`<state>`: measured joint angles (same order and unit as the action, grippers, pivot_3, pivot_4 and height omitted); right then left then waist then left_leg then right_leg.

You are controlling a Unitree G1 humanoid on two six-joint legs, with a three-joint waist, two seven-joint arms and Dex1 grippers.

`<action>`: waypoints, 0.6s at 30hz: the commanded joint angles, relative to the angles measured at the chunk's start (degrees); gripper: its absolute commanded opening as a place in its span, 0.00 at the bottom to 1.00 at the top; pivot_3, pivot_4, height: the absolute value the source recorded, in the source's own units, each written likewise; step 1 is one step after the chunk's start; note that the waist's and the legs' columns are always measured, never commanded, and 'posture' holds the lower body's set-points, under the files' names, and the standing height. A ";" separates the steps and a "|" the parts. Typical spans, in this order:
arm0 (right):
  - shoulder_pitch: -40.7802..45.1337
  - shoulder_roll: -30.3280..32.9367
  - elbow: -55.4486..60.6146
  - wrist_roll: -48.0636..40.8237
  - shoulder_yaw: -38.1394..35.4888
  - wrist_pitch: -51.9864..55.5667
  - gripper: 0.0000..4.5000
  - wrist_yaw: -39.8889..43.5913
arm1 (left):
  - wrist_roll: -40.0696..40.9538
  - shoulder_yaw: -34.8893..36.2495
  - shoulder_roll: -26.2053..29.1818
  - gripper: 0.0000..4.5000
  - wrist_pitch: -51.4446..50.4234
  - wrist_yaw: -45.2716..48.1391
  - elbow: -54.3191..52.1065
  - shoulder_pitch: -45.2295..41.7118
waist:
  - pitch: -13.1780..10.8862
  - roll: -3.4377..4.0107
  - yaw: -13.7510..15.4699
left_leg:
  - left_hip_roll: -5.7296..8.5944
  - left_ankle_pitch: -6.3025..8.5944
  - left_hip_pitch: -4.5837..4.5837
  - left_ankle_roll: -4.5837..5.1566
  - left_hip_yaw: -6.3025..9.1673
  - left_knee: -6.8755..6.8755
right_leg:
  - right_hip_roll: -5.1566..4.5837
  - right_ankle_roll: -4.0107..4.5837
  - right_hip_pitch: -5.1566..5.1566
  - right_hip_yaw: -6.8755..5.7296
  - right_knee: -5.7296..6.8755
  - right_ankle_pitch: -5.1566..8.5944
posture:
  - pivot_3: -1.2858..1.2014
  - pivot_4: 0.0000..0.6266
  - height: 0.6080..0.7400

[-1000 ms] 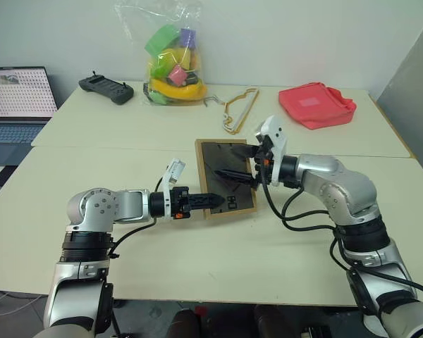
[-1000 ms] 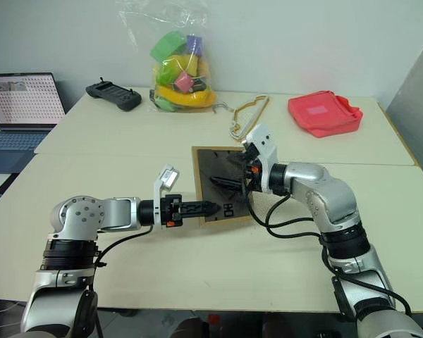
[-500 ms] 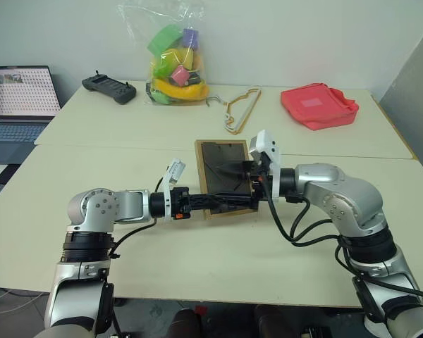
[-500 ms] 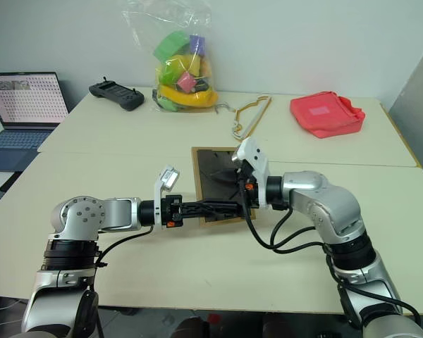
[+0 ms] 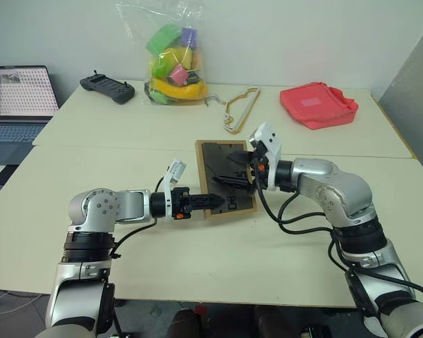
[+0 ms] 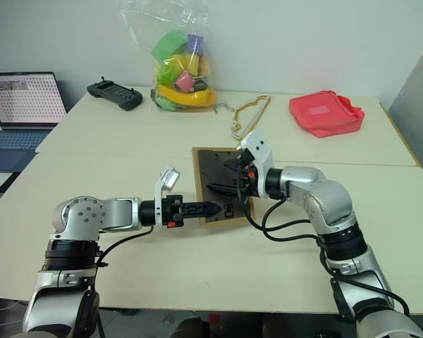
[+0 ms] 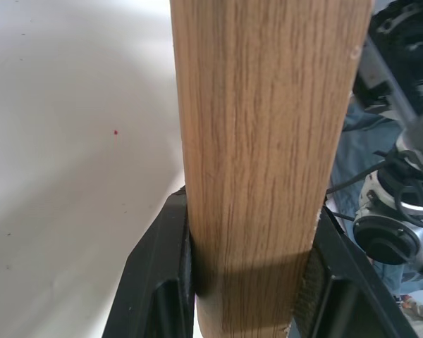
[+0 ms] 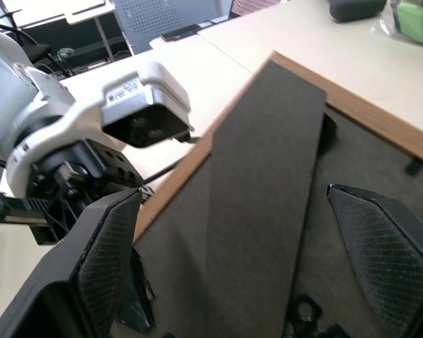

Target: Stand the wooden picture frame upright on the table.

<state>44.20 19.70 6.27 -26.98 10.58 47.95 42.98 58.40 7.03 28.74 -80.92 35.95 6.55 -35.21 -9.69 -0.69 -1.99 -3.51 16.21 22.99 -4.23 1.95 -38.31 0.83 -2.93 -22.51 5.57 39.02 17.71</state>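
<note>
Wooden picture frame (image 5: 224,178): near the middle of the table (image 5: 197,253), dark back panel facing up, its near left corner raised off the surface; how steeply it tilts I cannot tell.
Frame edge: in the left wrist view the light-wood rim (image 7: 268,141) runs up between the two black fingers (image 7: 162,282).
Left gripper (image 5: 210,201): reaches in from the left, closed on the frame's near left edge, one finger on each face of the rim.
Right gripper (image 5: 234,176): comes in from the right, over the dark back panel; fingers spread wide, holding nothing.
Fold-out stand (image 8: 268,204): in the right wrist view a dark strip lies along the back panel between the two spread fingers (image 8: 381,239).
Table: pale cream, a seam running left to right just beyond the frame.
Wire hanger (image 5: 240,107): yellowish, on the far half, beyond the frame.
Red cloth bag (image 5: 316,104): far right.
Plastic bag of coloured toys (image 5: 170,60): far, left of the hanger.
Black controller (image 5: 107,89): far left, beside the toy bag.
Laptop (image 5: 15,98): open, off the table's left end.
</note>
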 commanded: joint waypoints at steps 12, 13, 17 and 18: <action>-1.87 6.35 7.79 -11.16 -5.10 6.22 0.99 10.19 | 1.01 2.50 1.01 0.29 -0.84 1.68 -3.08 -0.28 | 0.00 0.00 0.05 | 0.00 0.06 -0.01 0.10 0.00 0.03 | 0.00 0.00 -0.01 0.00 0.01 0.00 | 0.52 0.24 1.00; -2.25 7.23 7.83 -11.21 -5.46 6.18 0.99 10.50 | 1.28 2.71 1.00 0.29 -1.19 1.64 -3.21 -0.20 | 0.00 0.00 0.05 | 0.00 0.06 -0.01 0.11 -0.01 0.03 | 0.00 0.00 -0.01 0.00 0.00 0.00 | 0.52 0.24 1.00; -3.85 10.25 8.28 -12.36 -7.06 6.75 0.99 11.28 | 2.05 3.02 1.07 0.29 -2.20 1.82 -3.70 -0.07 | 0.00 0.00 0.11 | 0.01 0.06 0.00 0.11 0.00 0.04 | 0.00 0.00 -0.01 0.00 -0.01 0.00 | 0.52 0.24 1.00; -4.18 10.82 8.35 -12.64 -7.40 6.87 0.99 11.29 | 2.02 3.09 1.09 0.29 -2.33 1.92 -3.66 -0.10 | 0.00 -0.01 0.10 | 0.01 0.06 0.00 0.11 -0.01 0.04 | 0.00 0.00 -0.01 0.00 -0.01 0.00 | 0.52 0.24 1.00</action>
<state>40.61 29.21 12.24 -37.49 5.13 54.42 52.93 58.42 7.23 29.62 -83.40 36.78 5.63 -34.29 -9.69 -0.70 -1.89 -3.50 16.27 22.99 -4.12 1.94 -38.27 0.82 -2.93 -22.51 5.58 39.01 17.71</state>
